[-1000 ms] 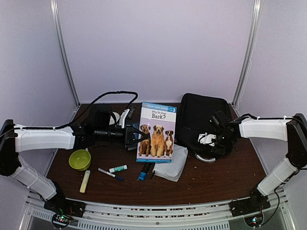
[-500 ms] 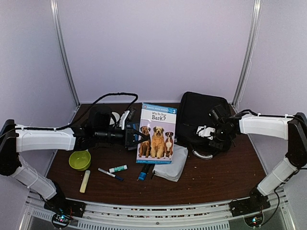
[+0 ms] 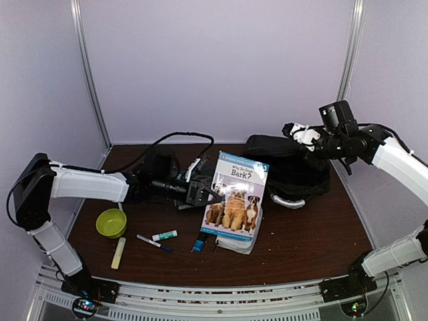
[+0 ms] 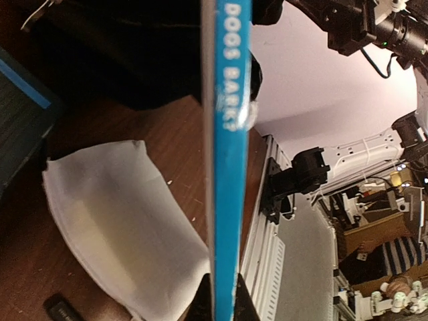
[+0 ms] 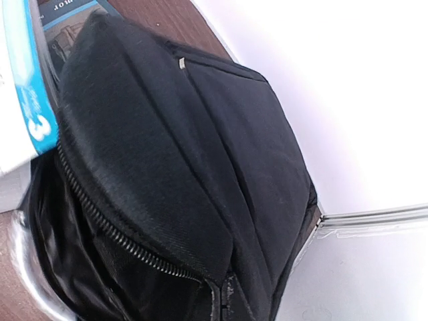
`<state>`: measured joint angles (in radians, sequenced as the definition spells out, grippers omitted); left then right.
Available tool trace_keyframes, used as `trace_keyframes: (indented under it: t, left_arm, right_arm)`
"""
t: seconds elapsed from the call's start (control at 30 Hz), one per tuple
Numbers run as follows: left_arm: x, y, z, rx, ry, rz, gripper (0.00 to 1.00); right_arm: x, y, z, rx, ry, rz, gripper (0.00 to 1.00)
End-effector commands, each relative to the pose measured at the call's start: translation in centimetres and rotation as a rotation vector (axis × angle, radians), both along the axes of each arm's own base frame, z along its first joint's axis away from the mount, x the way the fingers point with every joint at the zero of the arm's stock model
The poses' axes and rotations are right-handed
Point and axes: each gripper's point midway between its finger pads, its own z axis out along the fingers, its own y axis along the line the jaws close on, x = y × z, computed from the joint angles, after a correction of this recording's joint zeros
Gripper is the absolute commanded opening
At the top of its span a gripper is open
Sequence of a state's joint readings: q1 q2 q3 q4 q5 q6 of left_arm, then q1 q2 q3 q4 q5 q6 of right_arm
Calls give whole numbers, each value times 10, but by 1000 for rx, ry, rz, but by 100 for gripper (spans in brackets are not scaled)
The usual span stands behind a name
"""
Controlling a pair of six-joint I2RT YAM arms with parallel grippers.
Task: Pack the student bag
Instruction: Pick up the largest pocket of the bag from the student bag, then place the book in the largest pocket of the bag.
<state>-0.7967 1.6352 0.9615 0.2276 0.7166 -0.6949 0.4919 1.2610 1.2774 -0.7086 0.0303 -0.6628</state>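
Student bag (image 3: 289,170) just below your right gripper (image 3: 294,134), fingers pinched on its flap edge; your left gripper (image 3: 206,194) clamped on the book's (image 3: 235,197) spine, white pouch (image 4: 114,214) beneath it

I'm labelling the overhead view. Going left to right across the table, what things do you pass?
Green bowl → pen → book → black bag.

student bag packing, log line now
left gripper: shut on dog book | right gripper: shut on student bag, flap lifted | dog book: at bag mouth
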Motion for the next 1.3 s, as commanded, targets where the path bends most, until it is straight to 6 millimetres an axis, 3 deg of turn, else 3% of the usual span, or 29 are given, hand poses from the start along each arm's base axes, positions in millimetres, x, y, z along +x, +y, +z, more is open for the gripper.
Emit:
trace_keyframes:
  t: [0.0,0.13,0.37,0.57,0.63,0.7,0.87,1.03,1.13,1.27]
  left_arm:
    - [-14,-36,30,-142,37,-164,0]
    - [-18,-61,39,-192,99,-233,0]
    - [-4,-88,25,-125,200,-206,0]
    - [3,-124,20,-124,297,-228,0]
    - [1,-135,27,-152,338,-251,0]
    - [4,-141,20,-144,394,-238,0]
    - [15,-138,-13,-61,483,-148,0]
    - [39,-116,-50,46,509,-24,0]
    - [48,-106,-61,149,449,21,0]
    - [56,-101,-62,167,425,48,0]
  right_arm:
    - [-10,8,17,86,9,20,0]
    - [-18,12,9,114,45,35,0]
    - [-24,20,11,192,58,52,0]
    - [-35,46,2,306,167,119,0]
    - [-35,45,1,293,176,121,0]
    - [-38,43,3,280,166,127,0]
    - [-53,38,6,279,124,175,0]
    - [-78,39,-5,252,166,271,0]
    - [-92,37,-12,234,184,324,0]
    - [-100,32,-25,193,207,338,0]
